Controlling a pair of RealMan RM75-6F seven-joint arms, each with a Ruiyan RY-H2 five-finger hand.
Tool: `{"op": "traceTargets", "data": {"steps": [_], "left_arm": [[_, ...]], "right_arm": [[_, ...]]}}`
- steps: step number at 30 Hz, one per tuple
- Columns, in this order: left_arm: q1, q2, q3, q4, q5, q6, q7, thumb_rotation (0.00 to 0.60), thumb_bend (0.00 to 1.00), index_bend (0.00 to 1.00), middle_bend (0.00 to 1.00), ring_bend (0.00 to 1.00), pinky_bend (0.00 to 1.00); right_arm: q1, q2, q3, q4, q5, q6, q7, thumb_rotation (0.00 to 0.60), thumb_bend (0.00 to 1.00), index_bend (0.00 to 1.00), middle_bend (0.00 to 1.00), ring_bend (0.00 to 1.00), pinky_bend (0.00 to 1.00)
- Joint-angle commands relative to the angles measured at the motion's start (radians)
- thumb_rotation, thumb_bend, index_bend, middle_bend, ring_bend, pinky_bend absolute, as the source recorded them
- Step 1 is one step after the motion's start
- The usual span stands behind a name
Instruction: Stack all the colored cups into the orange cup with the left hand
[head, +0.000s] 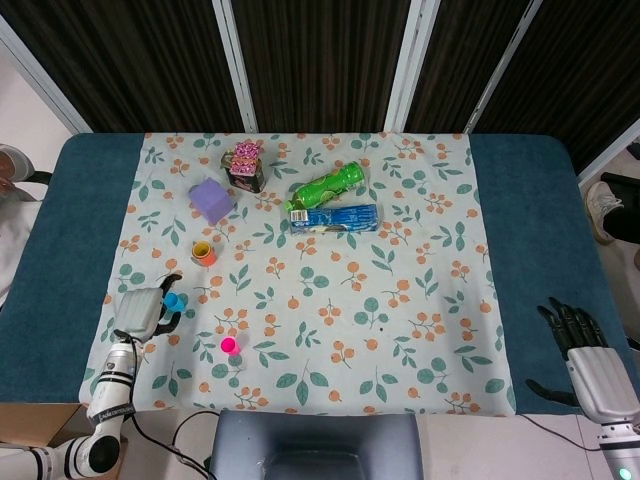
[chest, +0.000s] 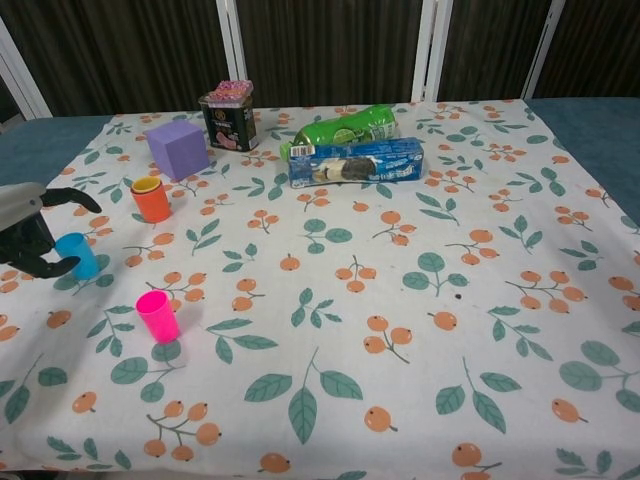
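The orange cup (head: 203, 252) (chest: 152, 198) stands upright on the left of the floral cloth, with a yellow cup nested inside it. A blue cup (head: 175, 300) (chest: 77, 254) stands nearer the front left, and a pink cup (head: 229, 346) (chest: 157, 316) stands closer still. My left hand (head: 140, 312) (chest: 30, 240) is just left of the blue cup, its fingers spread on either side of the cup; I cannot tell whether they touch it. My right hand (head: 585, 350) hangs over the blue table edge at the front right, fingers apart and holding nothing.
At the back of the cloth are a purple cube (head: 211, 200) (chest: 178, 149), a dark tin (head: 244, 166) (chest: 228, 117), a green bottle lying down (head: 326, 186) (chest: 346, 125) and a blue biscuit pack (head: 335, 217) (chest: 354, 163).
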Motion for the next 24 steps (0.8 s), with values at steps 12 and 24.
{"op": "traceTargets", "data": {"steps": [12, 24], "left_arm": [[0.009, -0.016, -0.024, 0.068, -0.016, -0.042, -0.036, 0.600, 0.37, 0.38, 1.00, 1.00, 1.00], [0.006, -0.018, -0.056, 0.089, -0.022, -0.070, -0.072, 0.600, 0.36, 0.54, 1.00, 1.00, 1.00]], "right_arm": [[0.002, -0.004, 0.000, 0.000, 0.004, -0.006, -0.010, 0.600, 0.15, 0.00, 0.00, 0.00, 0.00], [0.002, -0.005, 0.002, 0.000, 0.006, -0.006, -0.012, 0.600, 0.15, 0.00, 0.00, 0.00, 0.00]]}}
